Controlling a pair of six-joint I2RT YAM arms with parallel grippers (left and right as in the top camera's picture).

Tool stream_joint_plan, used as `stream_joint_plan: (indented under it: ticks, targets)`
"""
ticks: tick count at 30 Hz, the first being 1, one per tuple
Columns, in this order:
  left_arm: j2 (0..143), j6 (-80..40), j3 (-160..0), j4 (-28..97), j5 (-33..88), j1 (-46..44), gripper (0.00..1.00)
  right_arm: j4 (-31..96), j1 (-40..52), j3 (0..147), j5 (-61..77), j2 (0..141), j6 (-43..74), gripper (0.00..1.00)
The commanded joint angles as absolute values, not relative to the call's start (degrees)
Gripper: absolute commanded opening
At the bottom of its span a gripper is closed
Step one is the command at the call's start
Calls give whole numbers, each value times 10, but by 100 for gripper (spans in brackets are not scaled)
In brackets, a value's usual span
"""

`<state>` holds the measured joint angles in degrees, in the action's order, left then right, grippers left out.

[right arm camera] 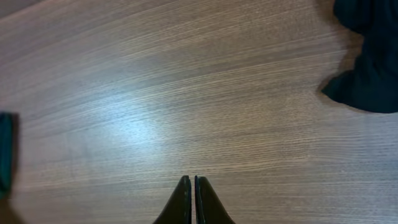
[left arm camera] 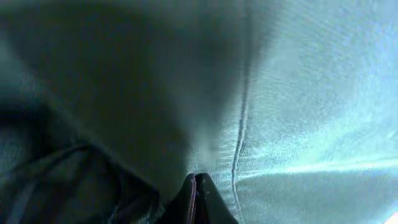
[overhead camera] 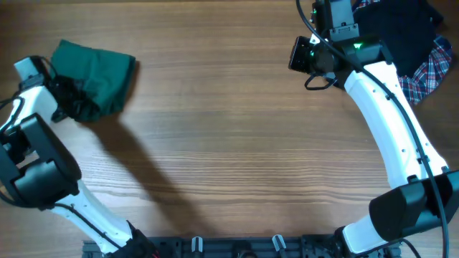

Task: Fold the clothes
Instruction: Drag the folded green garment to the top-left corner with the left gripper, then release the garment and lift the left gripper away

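Where it lies bunched at the far left of the surface (overhead camera: 237,143), the dark green garment (overhead camera: 97,75) is met by the left claw (left arm camera: 195,200), pressed together — whether cloth is caught cannot be told. Soft, light and limp, it is best taken at a hem corner. Rightward, the right claw (right arm camera: 191,200) is held pressed together over bare wood, near the black garment (right arm camera: 367,68).

Overhead: bright, even; soft shadow near left on worktop (overhead camera: 237,143). Left wrist: green garment (left arm camera: 298,112) blurred, dim leftward.
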<state>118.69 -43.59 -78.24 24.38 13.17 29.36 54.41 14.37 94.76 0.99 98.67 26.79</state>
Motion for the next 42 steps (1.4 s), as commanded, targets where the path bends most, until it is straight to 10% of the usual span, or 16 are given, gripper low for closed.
stream_joint_plan:
  ticks: [1, 7, 16, 42]
  targets:
    - [1121, -402, -769, 234, 125, 321, 4, 543, 147, 954, 0, 982, 272, 4]
    - [1058, -313, -769, 239, 182, 282, 4, 540, 147, 954, 0, 982, 272, 4]
    - [1050, 101, -792, 302, -96, 155, 4, 550, 147, 954, 0, 982, 271, 4]
    - [1273, 12, -817, 169, 60, 182, 4, 553, 147, 954, 11, 982, 278, 4]
